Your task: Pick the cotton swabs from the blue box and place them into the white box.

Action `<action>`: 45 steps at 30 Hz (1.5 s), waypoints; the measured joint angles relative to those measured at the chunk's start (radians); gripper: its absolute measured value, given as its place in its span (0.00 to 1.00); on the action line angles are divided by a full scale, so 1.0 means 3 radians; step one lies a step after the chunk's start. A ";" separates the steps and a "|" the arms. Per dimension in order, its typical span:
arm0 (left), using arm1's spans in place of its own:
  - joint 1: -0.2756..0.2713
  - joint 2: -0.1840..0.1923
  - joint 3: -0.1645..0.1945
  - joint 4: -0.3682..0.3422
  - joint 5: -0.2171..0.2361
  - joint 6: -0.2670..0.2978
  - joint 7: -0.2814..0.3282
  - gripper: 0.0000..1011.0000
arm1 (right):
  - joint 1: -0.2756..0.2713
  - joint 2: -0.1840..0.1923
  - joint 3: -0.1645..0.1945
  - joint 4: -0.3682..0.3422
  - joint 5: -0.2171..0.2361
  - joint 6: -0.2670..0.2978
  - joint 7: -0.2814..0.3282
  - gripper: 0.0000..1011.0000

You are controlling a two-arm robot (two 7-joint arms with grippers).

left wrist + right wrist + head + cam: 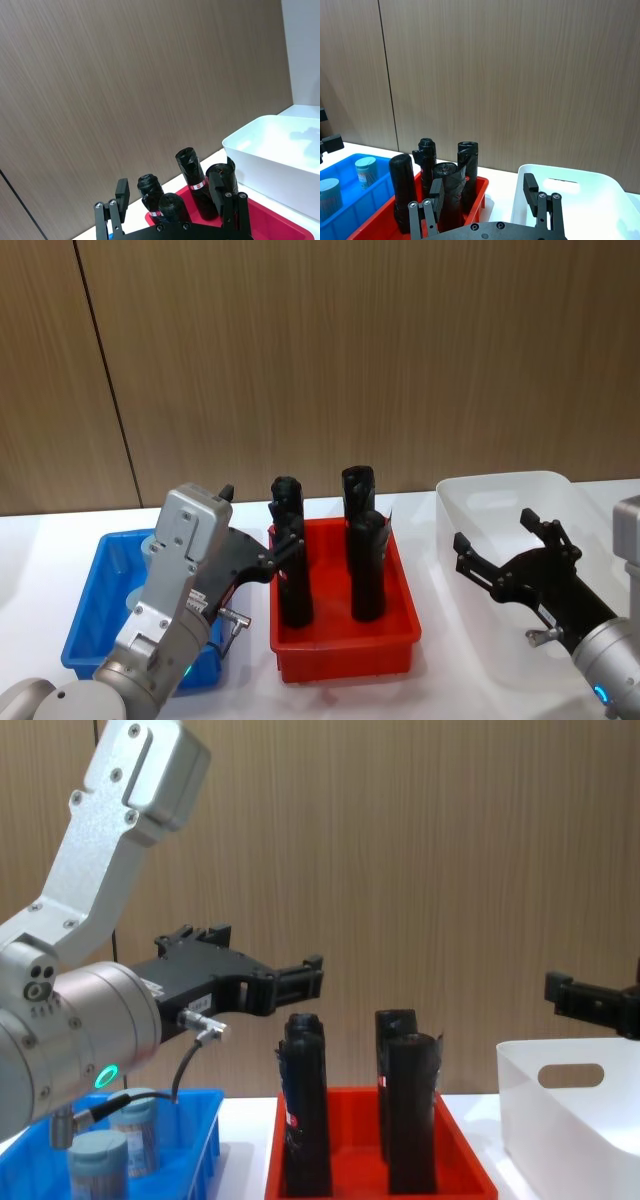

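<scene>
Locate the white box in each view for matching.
Head view: white box at the right edge.
Left wrist view: white box beside the red bin.
Right wrist view: white box beside the red bin.
Chest view: white box, lower right.
Shared landmark: the red bin.

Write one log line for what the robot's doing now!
left hand: open, above blue box edge | right hand: open, above white box | cotton swabs: two seen in blue box

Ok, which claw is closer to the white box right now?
Right. The right claw hovers open above the white box, while the left claw is raised, open, by the blue box, on the far side of the red bin.
</scene>
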 joint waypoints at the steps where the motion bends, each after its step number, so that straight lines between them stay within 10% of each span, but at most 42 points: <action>1: 0.0000 0.0000 0.0000 0.0000 0.0000 0.0000 0.0000 1.00 | 0.0000 0.0000 0.0000 0.0000 0.0000 0.0000 0.0000 0.99; 45: 0.0012 0.0082 -0.0098 -0.0046 -0.0164 0.0105 -0.0144 1.00 | 0.0000 0.0000 0.0000 0.0000 0.0000 0.0000 0.0000 0.99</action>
